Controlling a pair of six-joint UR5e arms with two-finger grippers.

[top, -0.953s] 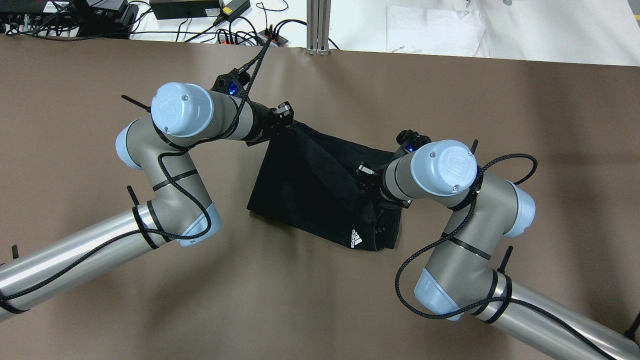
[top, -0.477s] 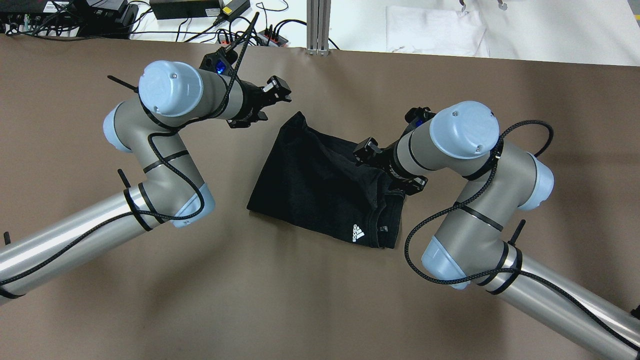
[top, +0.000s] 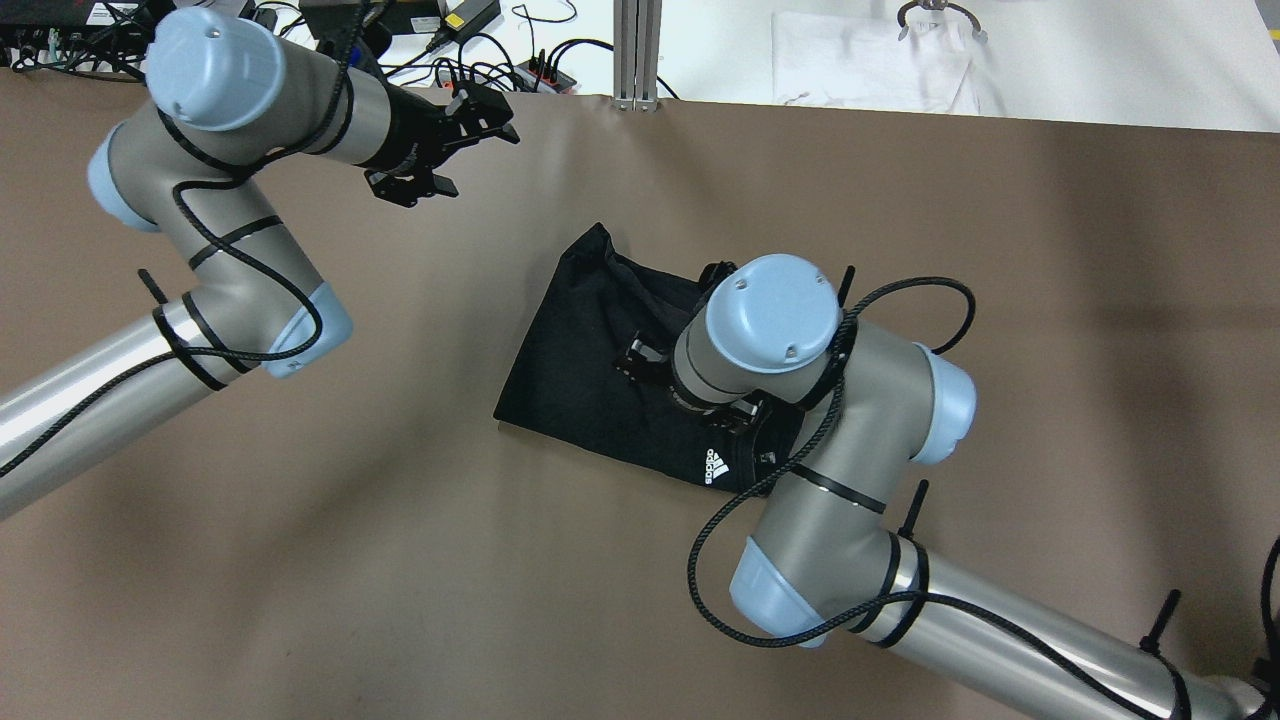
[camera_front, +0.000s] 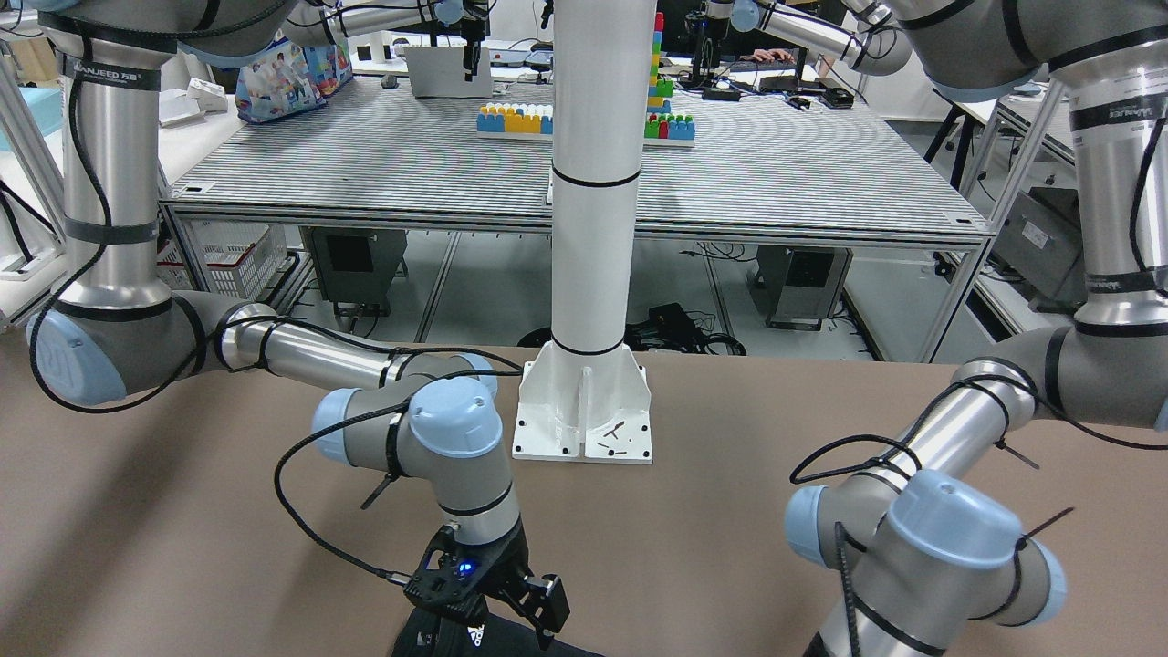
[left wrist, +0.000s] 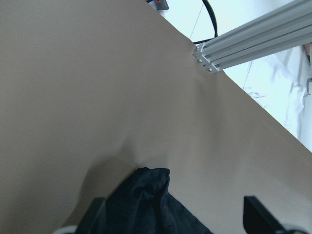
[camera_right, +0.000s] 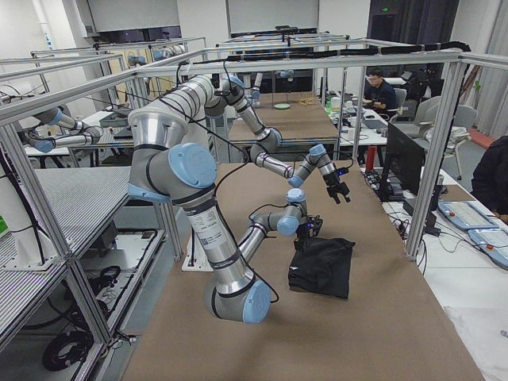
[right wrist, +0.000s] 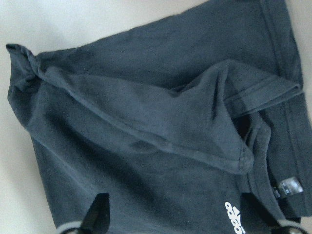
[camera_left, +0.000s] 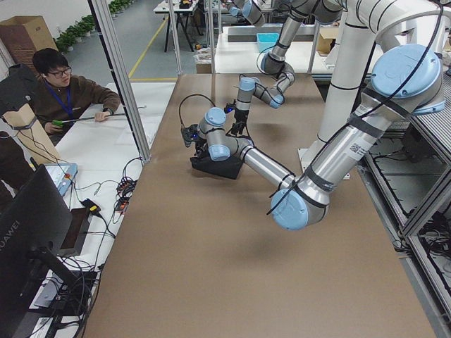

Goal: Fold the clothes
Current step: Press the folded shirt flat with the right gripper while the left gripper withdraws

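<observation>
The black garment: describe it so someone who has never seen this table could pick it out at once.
On the brown table, look near the middle, under the wrist of the right arm. There lies the black garment, a rumpled, partly folded dark cloth. It is the only fabric on the table, with a small white three-stripe logo near its edge.

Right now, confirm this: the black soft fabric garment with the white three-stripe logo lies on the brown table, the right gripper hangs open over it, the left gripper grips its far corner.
One error: the left gripper grips nothing; it is open, clear of the black garment, near the table's far edge. The overhead view shows it. The rest stands.
</observation>
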